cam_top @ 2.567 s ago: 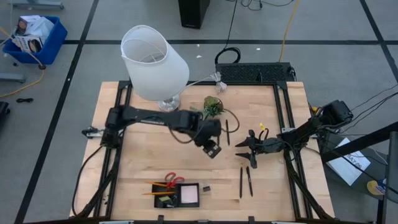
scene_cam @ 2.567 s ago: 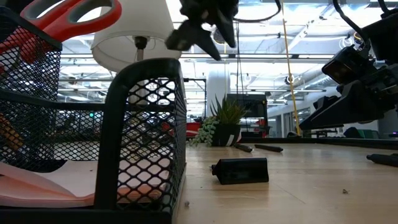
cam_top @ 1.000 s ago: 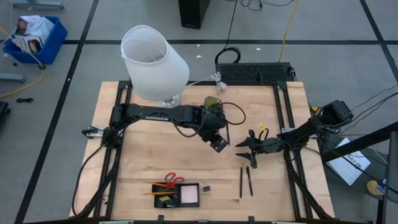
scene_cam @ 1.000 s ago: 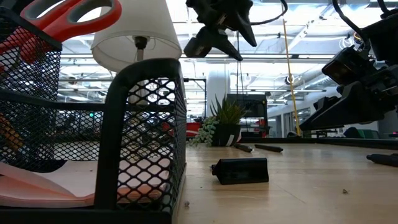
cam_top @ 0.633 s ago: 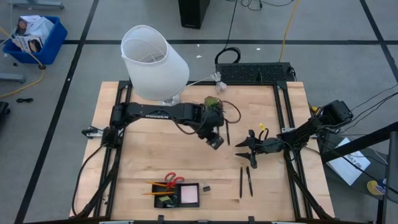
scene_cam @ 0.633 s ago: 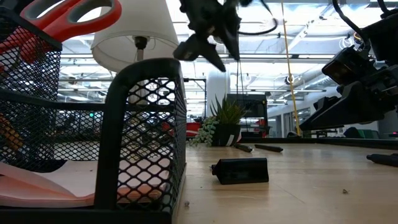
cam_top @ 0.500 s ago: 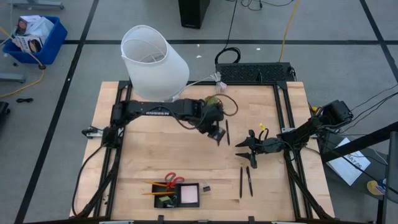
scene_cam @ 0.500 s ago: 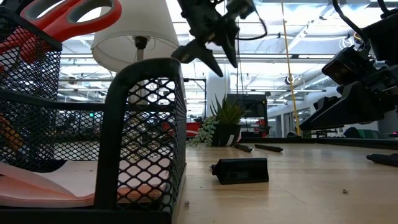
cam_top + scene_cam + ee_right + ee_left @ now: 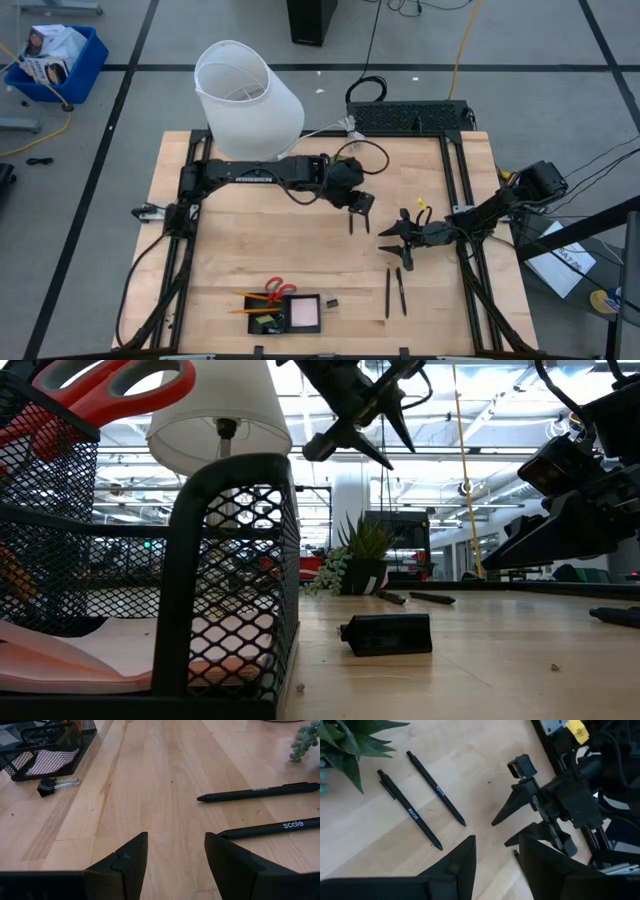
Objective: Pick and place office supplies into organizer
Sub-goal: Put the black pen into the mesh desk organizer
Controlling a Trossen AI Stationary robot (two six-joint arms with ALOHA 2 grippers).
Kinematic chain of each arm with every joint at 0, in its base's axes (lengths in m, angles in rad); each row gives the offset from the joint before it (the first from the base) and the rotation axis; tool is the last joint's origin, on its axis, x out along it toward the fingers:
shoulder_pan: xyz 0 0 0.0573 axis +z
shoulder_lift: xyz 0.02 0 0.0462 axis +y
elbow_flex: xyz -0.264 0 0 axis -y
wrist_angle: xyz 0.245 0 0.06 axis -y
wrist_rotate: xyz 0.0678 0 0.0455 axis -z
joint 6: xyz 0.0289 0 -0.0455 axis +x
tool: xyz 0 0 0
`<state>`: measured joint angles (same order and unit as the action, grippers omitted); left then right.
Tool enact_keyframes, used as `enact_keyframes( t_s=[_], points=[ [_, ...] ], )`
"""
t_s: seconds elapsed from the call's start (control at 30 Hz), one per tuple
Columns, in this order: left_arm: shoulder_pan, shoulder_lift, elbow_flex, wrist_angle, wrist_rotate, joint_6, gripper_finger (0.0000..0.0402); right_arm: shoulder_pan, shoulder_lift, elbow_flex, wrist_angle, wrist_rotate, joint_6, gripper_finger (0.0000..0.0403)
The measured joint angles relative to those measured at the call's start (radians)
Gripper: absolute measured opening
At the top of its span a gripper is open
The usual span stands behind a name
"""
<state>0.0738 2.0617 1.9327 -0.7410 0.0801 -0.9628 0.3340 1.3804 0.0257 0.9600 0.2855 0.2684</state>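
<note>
My left gripper (image 9: 358, 207) hangs open and empty above the table's middle, high in the low view (image 9: 362, 422). Below and ahead of it two black pens (image 9: 410, 810) (image 9: 436, 788) lie flat on the wood beside a green plant (image 9: 345, 742). My right gripper (image 9: 396, 236) rests open and empty at the right, low over the table. On its near side lie two more black pens (image 9: 260, 792) (image 9: 272, 827) and a black binder clip (image 9: 47, 786). The black mesh organizer (image 9: 272, 318) at the near edge holds red-handled scissors (image 9: 280, 290), a pink pad (image 9: 303, 312) and orange pencils (image 9: 252, 297).
A white lamp (image 9: 247, 98) stands at the far left beside the left arm. A black keyboard-like box (image 9: 410, 117) lies along the far edge. A small yellow piece (image 9: 422, 203) sits just beyond the right gripper. Bare wood spreads between the organizer and the arms.
My left gripper has swung toward the table's right and far edges, over the two pens beside the plant, rolling about its own axis as it went. Its fingers have stayed apart. The right arm and all the things on the table have kept still.
</note>
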Motion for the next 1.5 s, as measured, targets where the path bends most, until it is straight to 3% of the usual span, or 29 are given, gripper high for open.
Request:
enact_keyframes(
  t_s=[0.23,0.43,0.53,0.97,1.1,1.17,1.3,1.5],
  points=[
    [0.002,0.028,0.0,0.012,-0.048,-0.037,0.0152,0.0,0.0,0.0,0.0,0.0,0.0,0.0192],
    [0.024,0.1,0.008,0.008,0.103,-0.08,0.0152,0.0,0.0,0.0,0.0,0.0,0.0,0.0192],
    [0.024,0.112,0.007,0.001,0.115,-0.051,0.0152,0.0,0.0,0.0,-0.004,0.0,0.0,0.0192],
    [-0.016,-0.074,0.008,0.002,0.122,0.192,0.0152,0.0,0.0,0.0,0.007,0.0,0.0,0.0192],
    [-0.022,-0.122,0.008,0.042,0.221,0.276,0.0152,0.0,0.0,0.0,0.007,0.0,0.0,0.0192],
    [-0.025,-0.152,0.008,0.056,0.267,0.303,0.0152,-0.009,0.0,0.0,0.009,0.031,-0.086,0.0192],
    [-0.047,-0.219,0.002,0.046,0.238,0.316,0.0152,-0.03,0.0,0.0,0.008,0.166,-0.339,0.0192],
    [-0.072,-0.349,-0.047,0.003,0.145,0.328,0.0152,-0.034,0.0,0.0,0.006,0.185,-0.444,0.0192]
  ],
)
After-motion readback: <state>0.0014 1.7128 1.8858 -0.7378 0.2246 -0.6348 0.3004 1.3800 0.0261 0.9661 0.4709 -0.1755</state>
